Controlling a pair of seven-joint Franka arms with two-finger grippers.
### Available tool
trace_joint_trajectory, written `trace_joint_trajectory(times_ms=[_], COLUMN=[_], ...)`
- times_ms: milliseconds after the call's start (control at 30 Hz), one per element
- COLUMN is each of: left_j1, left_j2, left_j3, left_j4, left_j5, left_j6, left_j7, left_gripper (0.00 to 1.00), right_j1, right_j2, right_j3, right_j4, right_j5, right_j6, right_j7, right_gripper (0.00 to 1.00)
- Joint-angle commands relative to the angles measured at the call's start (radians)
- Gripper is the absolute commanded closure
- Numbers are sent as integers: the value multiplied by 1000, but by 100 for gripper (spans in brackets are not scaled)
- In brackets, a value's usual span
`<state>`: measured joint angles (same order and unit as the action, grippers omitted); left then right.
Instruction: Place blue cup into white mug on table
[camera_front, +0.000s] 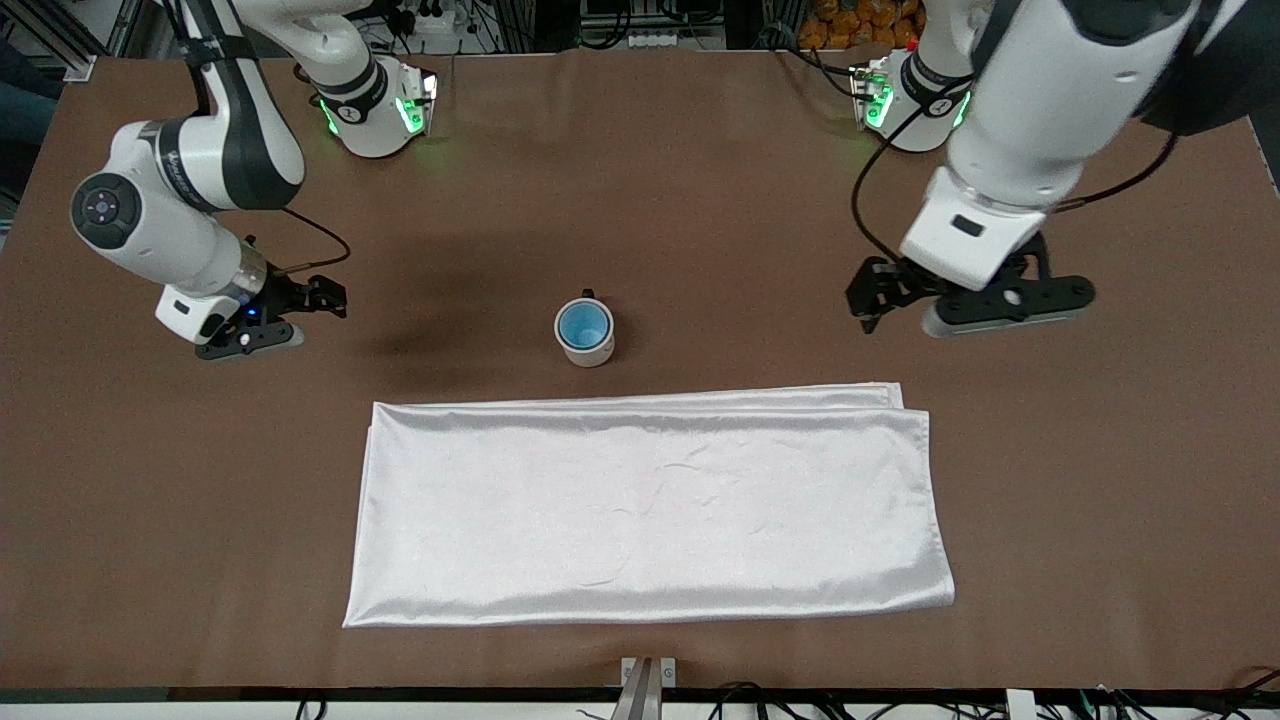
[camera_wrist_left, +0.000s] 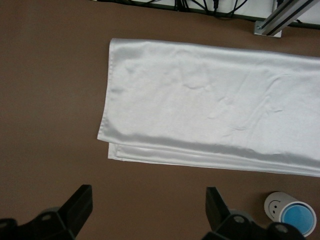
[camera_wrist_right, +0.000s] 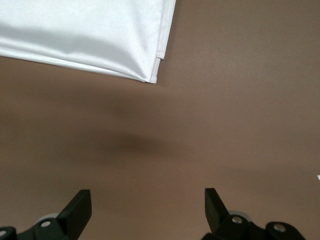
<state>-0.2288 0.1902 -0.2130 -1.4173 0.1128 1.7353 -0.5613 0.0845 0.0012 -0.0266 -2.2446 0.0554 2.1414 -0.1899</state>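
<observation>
White cloth (camera_front: 650, 505) is seen nearest the camera, flat on the tabletop (camera_front: 1100, 500). Blue cup (camera_front: 583, 324) is already seated inside the white mug (camera_front: 586, 338), just farther from the camera than the cloth; task judged done. Cup is judged light, rigid and slick, best taken by its rim wall if regrasped. Left gripper (camera_front: 868, 300) hangs over bare tabletop toward the left arm's end from the mug, fingers spread wide, nothing held. Right gripper (camera_front: 322, 297) is likewise spread and unloaded, toward the right arm's end.
</observation>
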Motion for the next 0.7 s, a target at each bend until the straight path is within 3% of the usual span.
trace_joint_trajectory(times_ms=[0,467,667], left_j1=[71,279,313], left_j2=[-37,-41,-41], left_j3=[-11,-11,-6], left_j4=[-32,-32,-31], left_j5=[-27,-30,-42], left_j6=[-37,-52,-66], left_j7=[98,308,363], left_gripper=[0,0,0], right_j1=[-29,-26,-28], right_j2=[-10,-12,-13], right_j3=[2,4,4], right_j4=[124,381,485], right_j5=[-12,-9,-9], right_j6=[-164,-530,-678], right_j7=[-31,-19,-19], right_gripper=[0,0,0])
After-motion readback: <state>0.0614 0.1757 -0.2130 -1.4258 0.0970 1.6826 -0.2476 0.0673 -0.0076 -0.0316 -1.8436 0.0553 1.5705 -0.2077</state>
